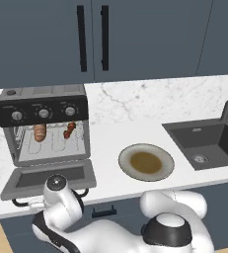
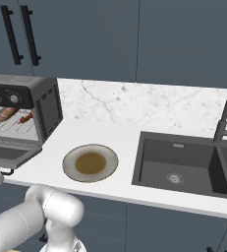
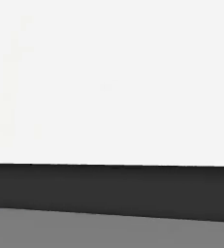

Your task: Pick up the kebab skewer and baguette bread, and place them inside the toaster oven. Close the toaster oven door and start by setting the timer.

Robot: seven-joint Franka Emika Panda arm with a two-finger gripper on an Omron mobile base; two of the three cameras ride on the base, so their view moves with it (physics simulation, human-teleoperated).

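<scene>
The boxy grey and black toaster oven (image 1: pixel 42 126) stands at the left end of the white marble counter (image 1: pixel 135 128), and its grey-framed door with dark glass window and black bar handle (image 1: pixel 49 180) lies dropped flat toward the robot, hinge at the back, handle at the counter's front edge. The round speckled plate with a brown centre (image 1: pixel 146 162) sits bare to the right of the door. Both foods are inside on the wire rack: the orange-brown ridged baguette bread (image 1: pixel 40 132) at left, the thin kebab skewer of red and dark chunks (image 1: pixel 69 130) at right, apart.

The coming move turns on the door: the arm's wrist is low in front of the handle, so the lift runs up and away, along the door's swing. The gripper itself I can't make out; its jaws stand wide, probably with nothing between them.

The right base view shows the oven's vented side wall; the left base view looks straight into the cavity
</scene>
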